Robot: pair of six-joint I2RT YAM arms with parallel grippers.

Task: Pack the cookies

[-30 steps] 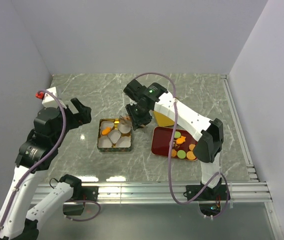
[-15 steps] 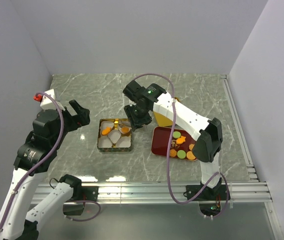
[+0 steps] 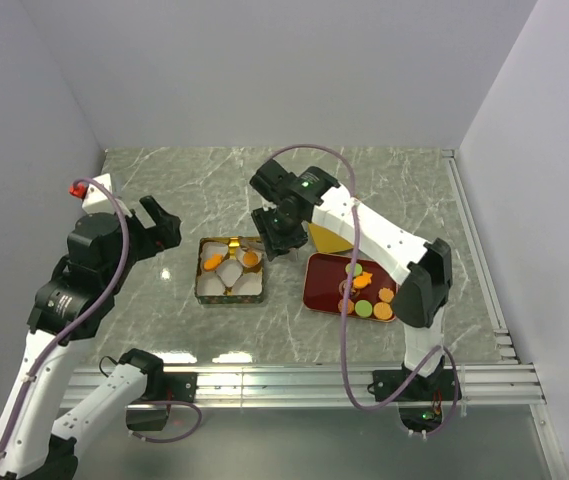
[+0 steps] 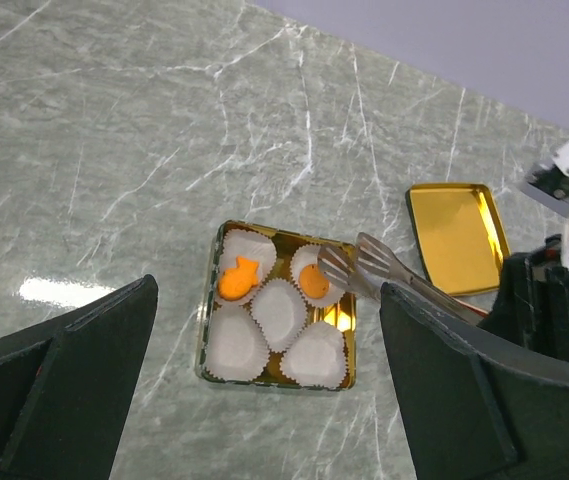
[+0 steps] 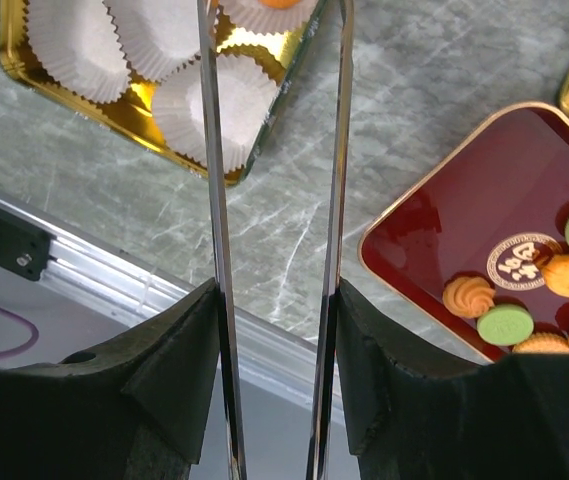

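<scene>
My right jaws are clamped on a pair of metal tongs point(image 5: 215, 200), with one blade pressed against each finger. The blades themselves stand apart, and nothing lies between them along the stretch my wrist camera shows. The landmark is the square gold tin point(image 3: 229, 300), which sits on the marbled tabletop point(image 3: 184, 190) and is lined with white paper cups point(image 4: 279, 308). The tong tips reach over the tin's far right corner, just above the cup there. I cannot tell whether they touch it.

Two of the cookies are inside the tin. A fish-shaped orange one point(image 4: 235, 279) lies in the far left cup, and another orange one point(image 4: 314, 282) lies in the far right cup, under the tong tips. The other cookies point(image 3: 364, 284), orange, green and brown, lie on a red tray point(image 3: 320, 285) just to the right of the tin. A gold lid point(image 3: 326, 238) lies flat to the tin's right and farther back, touching the tray's far edge.

My left jaws are spread wide and hold nothing. They hang above the tabletop, well to the left of the tin.
</scene>
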